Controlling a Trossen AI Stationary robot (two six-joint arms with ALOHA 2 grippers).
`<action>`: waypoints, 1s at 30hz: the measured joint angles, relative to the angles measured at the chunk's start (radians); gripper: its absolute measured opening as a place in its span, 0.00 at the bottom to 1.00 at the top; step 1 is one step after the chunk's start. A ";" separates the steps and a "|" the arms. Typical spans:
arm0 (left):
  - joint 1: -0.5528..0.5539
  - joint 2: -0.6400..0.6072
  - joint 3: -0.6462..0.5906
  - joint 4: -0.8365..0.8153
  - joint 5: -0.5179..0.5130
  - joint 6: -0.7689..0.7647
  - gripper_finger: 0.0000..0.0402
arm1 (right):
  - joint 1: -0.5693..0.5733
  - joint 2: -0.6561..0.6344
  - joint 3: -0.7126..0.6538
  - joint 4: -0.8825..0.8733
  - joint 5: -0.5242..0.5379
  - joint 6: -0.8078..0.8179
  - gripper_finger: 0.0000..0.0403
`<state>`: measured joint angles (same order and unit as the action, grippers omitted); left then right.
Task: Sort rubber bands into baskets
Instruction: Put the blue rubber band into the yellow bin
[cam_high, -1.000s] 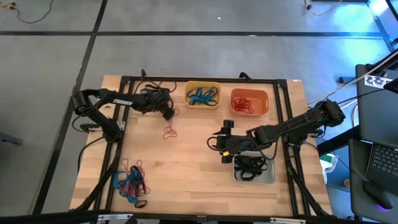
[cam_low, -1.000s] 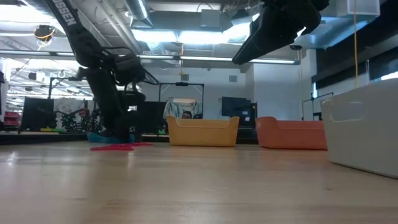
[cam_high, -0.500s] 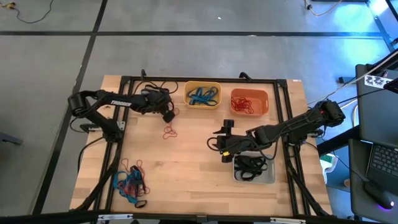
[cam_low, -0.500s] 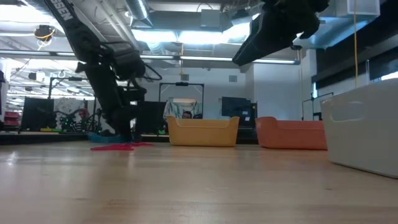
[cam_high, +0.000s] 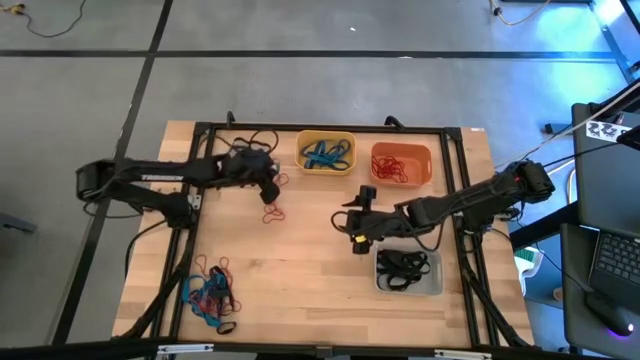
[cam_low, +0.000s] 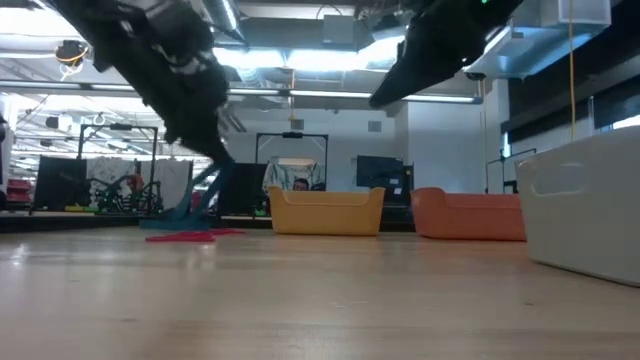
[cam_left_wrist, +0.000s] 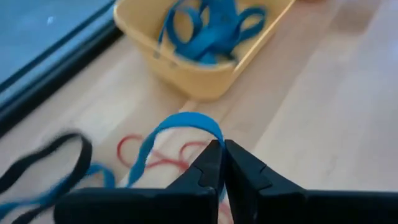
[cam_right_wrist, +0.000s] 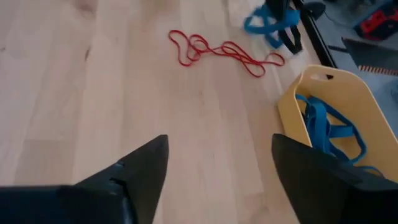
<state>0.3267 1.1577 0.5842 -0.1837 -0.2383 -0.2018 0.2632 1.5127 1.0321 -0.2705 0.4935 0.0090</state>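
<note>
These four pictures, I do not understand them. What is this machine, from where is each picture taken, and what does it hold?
It is a robot with two dark arms at a wooden table. One picture looks down from above, one looks level across the table, and two come from cameras on the wrists. On the table stand a yellow basket with blue bands, an orange basket with red ones, and a grey basket with black ones. A mixed pile waits near one corner. The left gripper is shut on a blue rubber band, above loose red bands. The right gripper is open, holding nothing.
</note>
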 joint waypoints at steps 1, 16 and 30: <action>-0.013 -0.021 0.000 -0.001 0.000 -0.001 0.03 | -0.011 0.000 0.000 0.000 -0.009 0.001 0.74; -0.223 -0.153 0.000 0.174 -0.003 0.042 0.04 | -0.191 0.000 0.000 0.198 -0.189 -0.117 0.80; -0.336 -0.107 -0.003 0.461 0.096 0.202 0.04 | -0.269 0.125 0.001 0.627 -0.435 -0.107 0.79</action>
<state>-0.0088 1.0509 0.5816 0.2770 -0.1427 -0.0002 -0.0062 1.6378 1.0332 0.3562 0.0587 -0.0978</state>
